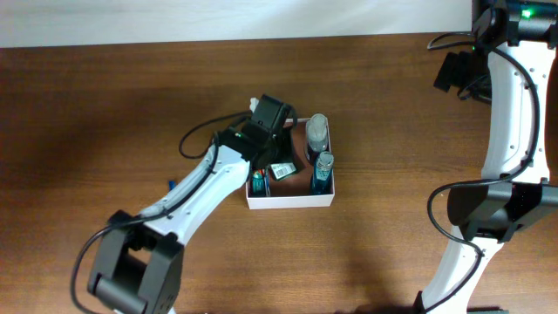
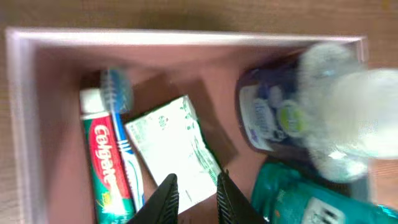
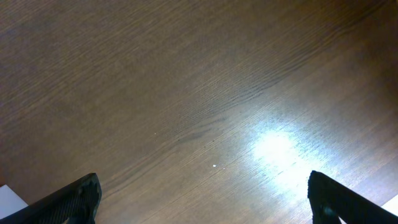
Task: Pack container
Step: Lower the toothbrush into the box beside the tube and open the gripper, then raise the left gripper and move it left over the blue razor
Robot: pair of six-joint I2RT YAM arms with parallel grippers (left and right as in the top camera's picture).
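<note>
The brown wooden table (image 1: 105,105) lies under both my arms. My right arm (image 1: 510,113) stands off at the right side. My right gripper (image 3: 205,202) hangs over bare wood with its jaws spread wide and nothing between them.

My left arm (image 1: 200,187) reaches to the container (image 1: 288,202) near the middle of the table. Inside the container, a dark blue bottle (image 2: 267,118) with a pale cap and a teal bottle (image 2: 298,199) stand along one side. A Colgate toothpaste tube (image 2: 102,162) lies along the opposite wall, and a blue toothbrush (image 2: 121,118) lies against it. A green-white packet (image 2: 174,149) lies flat between the tube and the bottles.

My left gripper (image 2: 197,196) is over the packet's near edge with its jaws only narrowly parted. I cannot tell whether they touch it.
</note>
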